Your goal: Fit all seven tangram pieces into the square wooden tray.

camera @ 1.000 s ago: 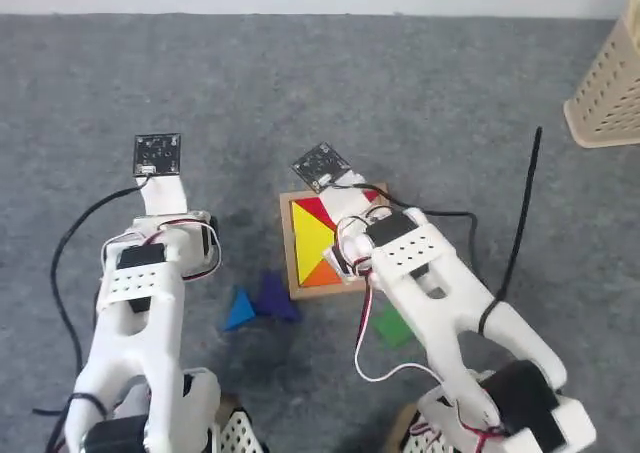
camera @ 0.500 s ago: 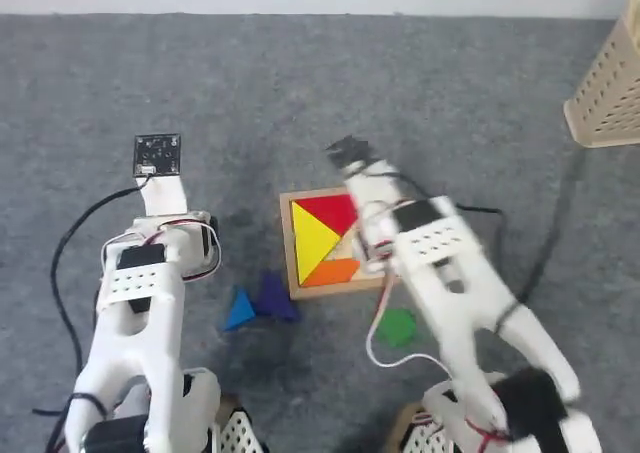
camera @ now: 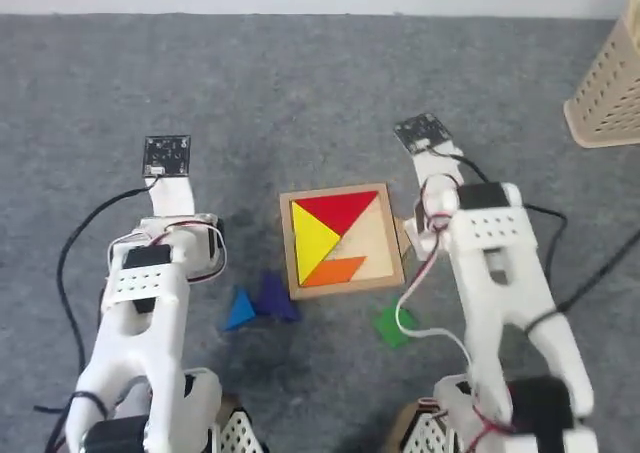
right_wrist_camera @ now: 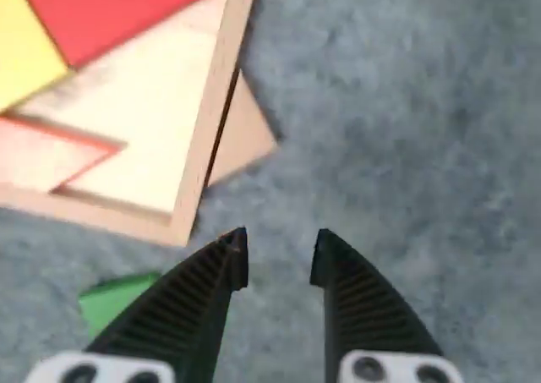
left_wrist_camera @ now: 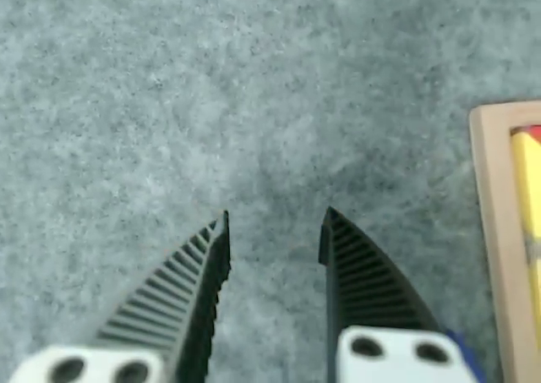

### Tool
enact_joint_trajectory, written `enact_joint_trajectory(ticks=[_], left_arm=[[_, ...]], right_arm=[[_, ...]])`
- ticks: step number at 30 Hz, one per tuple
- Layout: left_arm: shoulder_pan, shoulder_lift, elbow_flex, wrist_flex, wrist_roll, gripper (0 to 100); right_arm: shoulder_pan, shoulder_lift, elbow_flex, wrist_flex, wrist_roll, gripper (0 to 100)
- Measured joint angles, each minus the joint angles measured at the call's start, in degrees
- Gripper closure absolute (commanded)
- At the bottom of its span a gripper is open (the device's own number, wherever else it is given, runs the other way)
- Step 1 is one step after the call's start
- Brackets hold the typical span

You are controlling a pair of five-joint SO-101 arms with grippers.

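The square wooden tray (camera: 395, 235) lies mid-table and holds a red triangle (camera: 340, 211), a yellow triangle (camera: 310, 241) and an orange parallelogram (camera: 333, 270). A blue triangle (camera: 238, 309) and a purple triangle (camera: 272, 295) lie together on the carpet left of the tray's near corner. A green piece (camera: 392, 325) lies just below its near right corner. My right gripper (right_wrist_camera: 279, 248) is open over bare carpet beside the tray rim (right_wrist_camera: 211, 129), close to the green piece (right_wrist_camera: 118, 303). My left gripper (left_wrist_camera: 275, 224) is open over carpet, left of the tray rim (left_wrist_camera: 490, 197).
A tan flat piece (right_wrist_camera: 247, 138) lies against the tray's right side. A perforated beige container (camera: 610, 83) stands at the far right. Cables trail from both arms. Grey carpet covers the table.
The right arm has swung from over the tray to its right side, uncovering the tray. The left arm has barely shifted.
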Motion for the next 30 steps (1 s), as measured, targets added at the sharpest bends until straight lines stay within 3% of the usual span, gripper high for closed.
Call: enact_joint_trajectory(ticks=[10, 30], left_arm=[[-0.1, 0.0, 1.8, -3.3, -0.3, 84], [-0.1, 0.0, 1.8, -3.3, -0.4, 84]], right_arm=[[-3.1, 19.2, -6.5, -7.6, -2.2, 80.1], [-6.0, 24.4, -7.9, -10.1, -4.0, 80.0]])
